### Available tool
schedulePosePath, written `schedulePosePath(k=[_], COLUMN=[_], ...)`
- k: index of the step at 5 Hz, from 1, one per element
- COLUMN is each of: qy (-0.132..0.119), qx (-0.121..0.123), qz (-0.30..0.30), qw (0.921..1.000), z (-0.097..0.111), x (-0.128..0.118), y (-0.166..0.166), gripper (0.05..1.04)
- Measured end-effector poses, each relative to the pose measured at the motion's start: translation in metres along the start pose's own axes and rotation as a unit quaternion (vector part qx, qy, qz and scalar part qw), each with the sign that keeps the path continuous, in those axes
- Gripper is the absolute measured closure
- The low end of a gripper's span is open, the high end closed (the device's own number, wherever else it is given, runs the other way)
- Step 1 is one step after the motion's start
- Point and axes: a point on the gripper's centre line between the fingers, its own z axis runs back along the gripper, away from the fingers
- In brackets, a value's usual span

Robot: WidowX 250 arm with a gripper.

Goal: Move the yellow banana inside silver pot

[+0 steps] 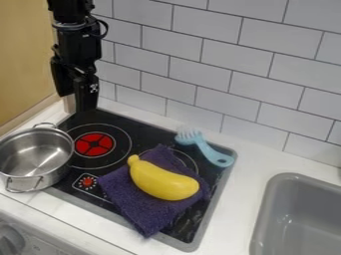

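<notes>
The black gripper hangs at the upper left, over the back left corner of the stove and well away from the banana. A yellow banana lies on a purple cloth on the stove, its narrow end toward the back left. At the left edge stands the silver pot, upright, with two wire handles and a bare inside; it overlaps the stove's left side.
The purple cloth covers the front right of the black stove. Behind it lies a light blue brush. A grey sink is at the lower right, and a tiled wall runs along the back.
</notes>
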Motion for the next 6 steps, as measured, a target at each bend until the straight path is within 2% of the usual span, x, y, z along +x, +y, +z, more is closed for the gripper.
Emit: schedulePosePath(k=[1, 2, 3, 4, 5, 6], qy=[0.017, 0.006, -0.009, -0.027, -0.029, -0.006], qx=[-0.021, -0.056, -0.057, -0.050, -0.056, -0.068], qz=[0.005, 0.113, 0.167, 0.237, 0.363, 0.476], qw=[0.9996, 0.9920, 0.9843, 0.9698, 0.9297, 0.8765], z=[-0.013, -0.018, -0.004, 0.004, 0.003, -0.002], x=[-0.006, -0.016, -0.018, -0.016, -0.017, -0.014], y=[-0.009, -0.041, -0.062, -0.095, -0.130, -0.156], gripper=[0.085, 0.085, 0.085, 0.085, 0.085, 0.085])
